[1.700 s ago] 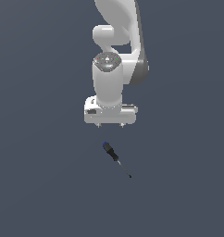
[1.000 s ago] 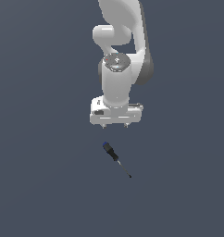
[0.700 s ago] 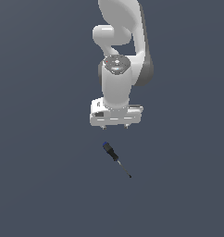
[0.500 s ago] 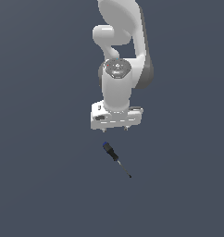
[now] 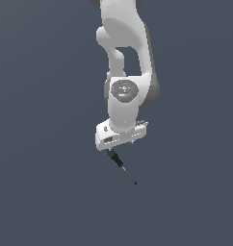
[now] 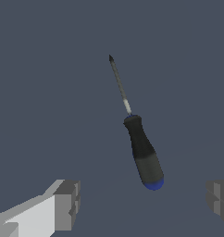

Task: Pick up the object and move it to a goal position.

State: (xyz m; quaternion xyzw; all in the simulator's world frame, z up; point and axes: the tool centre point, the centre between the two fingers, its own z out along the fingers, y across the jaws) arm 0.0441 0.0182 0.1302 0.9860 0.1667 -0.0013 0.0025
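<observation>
Black-handled screwdriver point(image 6: 142, 150), blue end cap, thin dark shaft: flat on grey floor point(image 5: 51, 192), untouched. White gripper point(image 5: 119, 144): just above handle end, fingers point(image 6: 67, 203) spread wide, nothing held.

Exterior view: set well back from the screwdriver point(image 5: 119, 164), looking down at an angle, taking in the white arm point(image 5: 124, 62) above it and the plain grey floor point(image 5: 41, 144) around it. Wrist view: close above the same screwdriver point(image 6: 140, 149), facing down past two grey fingertips point(image 6: 66, 204). Shared by both: screwdriver, fingertips, surrounding floor.
</observation>
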